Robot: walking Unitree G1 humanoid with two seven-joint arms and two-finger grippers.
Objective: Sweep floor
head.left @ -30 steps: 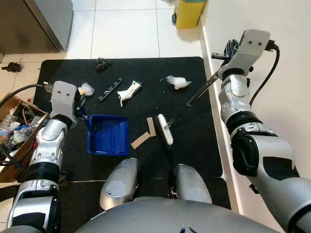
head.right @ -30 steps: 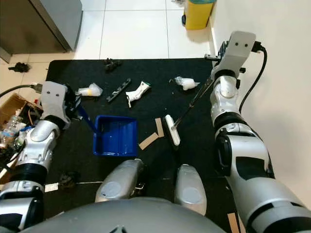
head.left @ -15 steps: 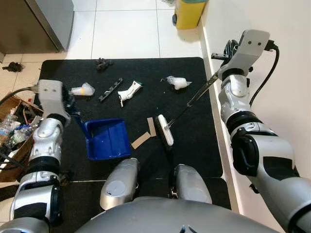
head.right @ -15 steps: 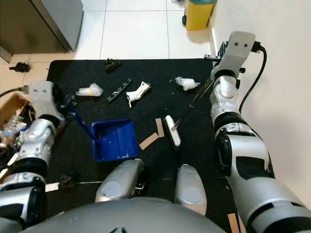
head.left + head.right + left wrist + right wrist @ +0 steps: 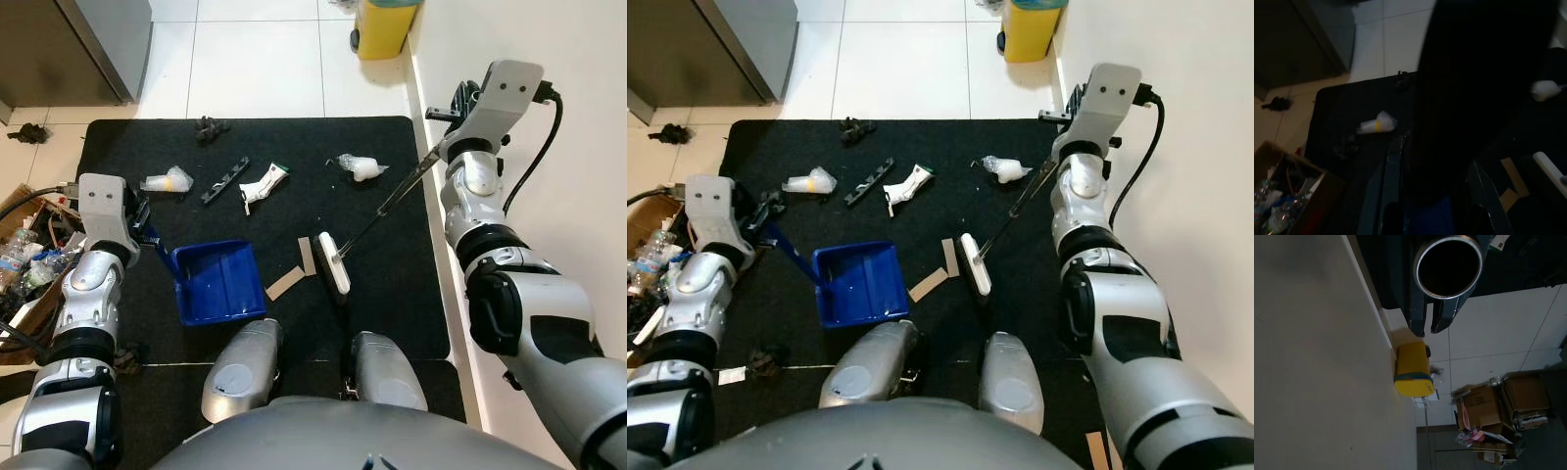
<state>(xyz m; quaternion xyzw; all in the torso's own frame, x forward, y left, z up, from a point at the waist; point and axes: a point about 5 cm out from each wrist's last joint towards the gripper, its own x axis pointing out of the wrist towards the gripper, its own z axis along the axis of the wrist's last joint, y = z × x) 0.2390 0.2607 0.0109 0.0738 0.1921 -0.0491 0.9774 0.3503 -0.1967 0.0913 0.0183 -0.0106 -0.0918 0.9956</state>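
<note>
A blue dustpan (image 5: pixel 216 282) lies on the black mat (image 5: pixel 392 294) just ahead of my left knee. Its handle runs up to my left gripper (image 5: pixel 145 233), which is shut on it. My right gripper (image 5: pixel 443 149) is shut on the thin metal broom handle (image 5: pixel 392 196) near the wall. The white broom head (image 5: pixel 331 261) rests on the mat right of the pan. Two cardboard scraps (image 5: pixel 284 284) lie between pan and broom head. Farther out lie a white bottle piece (image 5: pixel 263 183), a black strip (image 5: pixel 223 180), a plastic wrap (image 5: pixel 167 180), crumpled plastic (image 5: pixel 359 166) and a dark clump (image 5: pixel 208 127).
The wall and skirting (image 5: pixel 441 284) run close along the mat's right edge. A yellow bin (image 5: pixel 382 24) stands at the far right on the white tiles. A cardboard box of rubbish (image 5: pixel 24 259) sits at my left, and a grey cabinet (image 5: pixel 69 49) at the far left.
My left arm has drawn out to the left, and the dustpan has turned and slid slightly toward me. The right arm and broom have stayed put.
</note>
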